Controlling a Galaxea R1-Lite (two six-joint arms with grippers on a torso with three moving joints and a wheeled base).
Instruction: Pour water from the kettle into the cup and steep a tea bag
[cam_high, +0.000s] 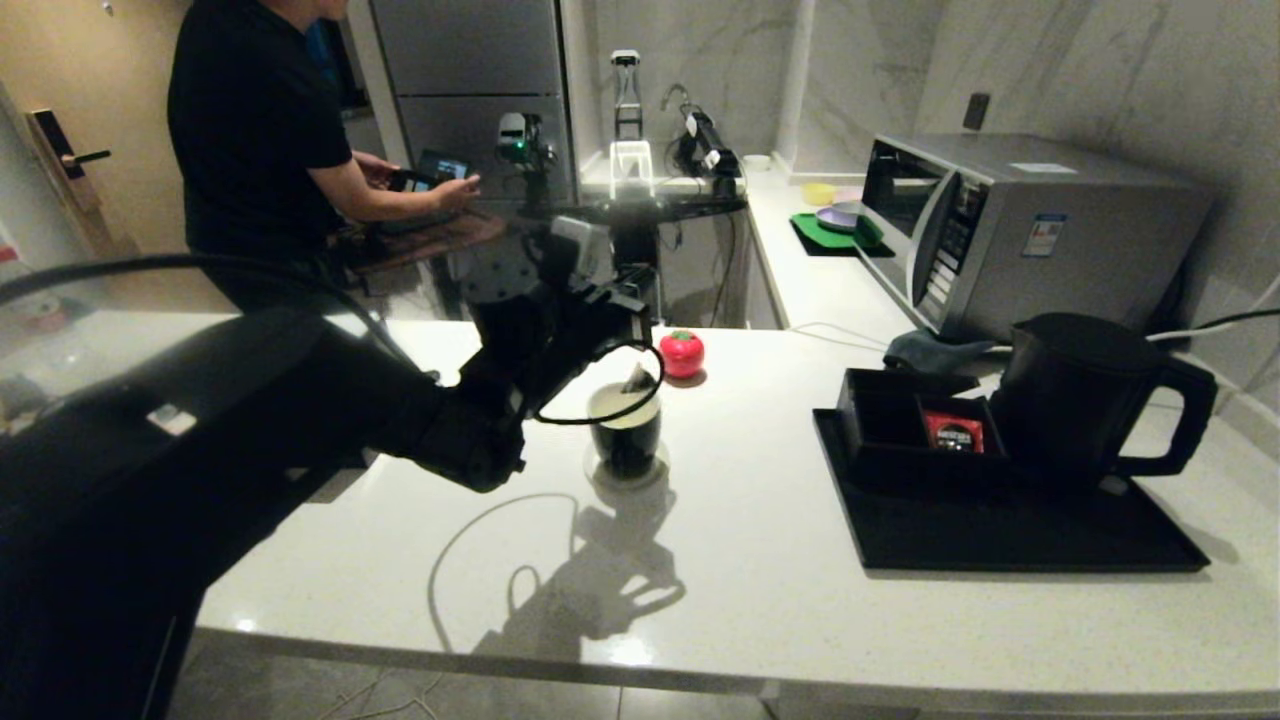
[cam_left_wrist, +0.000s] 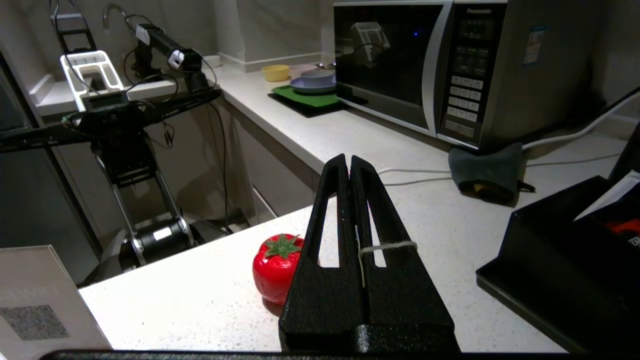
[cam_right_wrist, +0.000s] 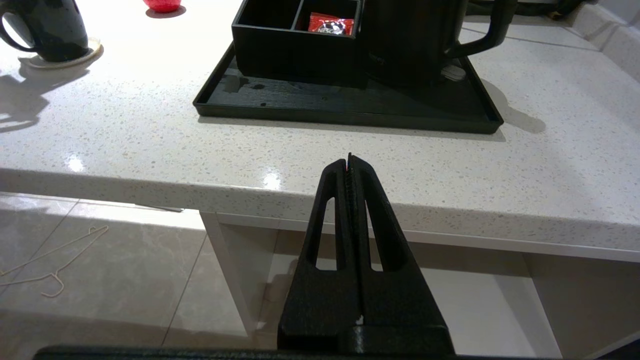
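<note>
The left gripper (cam_left_wrist: 349, 162) hangs above the cup (cam_high: 625, 432), its fingers (cam_left_wrist: 372, 215) pressed together on a thin pale string (cam_left_wrist: 387, 246) that loops over one finger; in the head view a small tea bag (cam_high: 637, 380) hangs at the cup's rim just under the gripper. The cup stands on a pale coaster (cam_right_wrist: 60, 58) toward the left middle of the white counter (cam_high: 740, 600), well back from the counter's near edge, with bare stone open on its near side and to its right as far as the tray. A red tomato-shaped object (cam_high: 682, 353) sits just beyond the cup, toward the far edge where the counter drops away to the floor. To the right, well apart from the cup, a black tray (cam_high: 1000, 530) carries a low black compartment box (cam_high: 905, 425) with a red sachet (cam_high: 952, 431) in one compartment, and the kettle (cam_high: 1075, 395) stands upright just right of the box, its loop handle turned to the right. Behind the tray a microwave (cam_high: 1010, 235) fills the far right, with a dark cloth (cam_high: 925, 350) and a white cable lying in front of it. The right gripper (cam_right_wrist: 349, 159) is parked above and in front of the counter's near edge, its fingers shut on nothing. A person in black (cam_high: 255, 130) stands at the far left beyond the counter.
</note>
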